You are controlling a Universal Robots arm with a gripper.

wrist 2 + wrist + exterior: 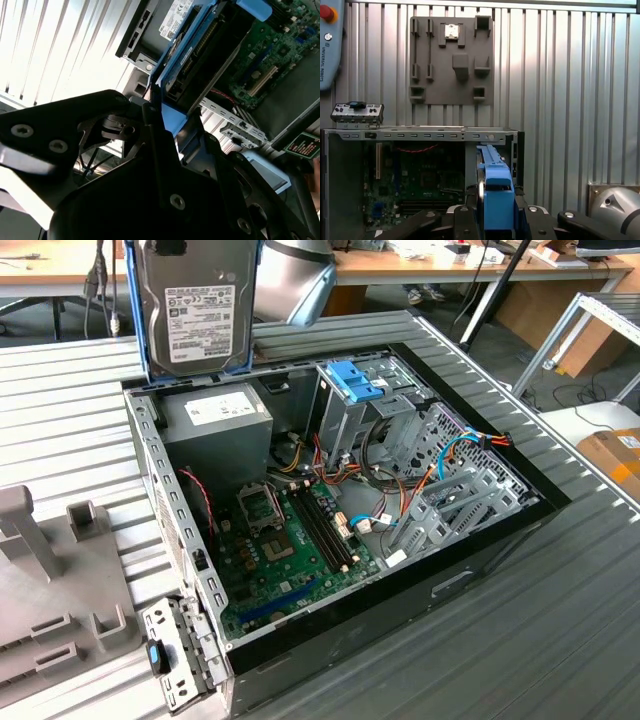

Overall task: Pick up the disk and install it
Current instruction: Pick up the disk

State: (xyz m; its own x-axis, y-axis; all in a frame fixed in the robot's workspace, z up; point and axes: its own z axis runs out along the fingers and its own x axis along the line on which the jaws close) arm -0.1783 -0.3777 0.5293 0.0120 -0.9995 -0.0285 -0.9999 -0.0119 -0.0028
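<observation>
Tool (175, 125) sits closest in both wrist views, with its black jaws pinched narrow on the disk (205, 50). Both fingers are visible, one on each side of the blue end tab. So it's holding the disk, not empty.

Disk look, exterior view: flat metal-faced drive (195, 305), white label facing us, bright blue carrier rails down both long edges. It hangs upright, held from its top end. In the first wrist view it's edge-on, a thin dark body behind a blue end cap (497, 192).

Where: in the air, lower edge just above the back rim of the open computer case (500, 550), over the power supply (215, 420). Not in the drive cage (350, 415), which stands further toward the exterior view's right with its blue latch (352, 380) on top.

Arm (295, 280): grey link angling down behind the disk, wrist pointing down.

Also on the ribbed metal surface (560, 640): grey bracket with a blue clip (175, 660) at the case's near corner, and a grey fixture plate (50, 610) on the exterior view's left.
</observation>
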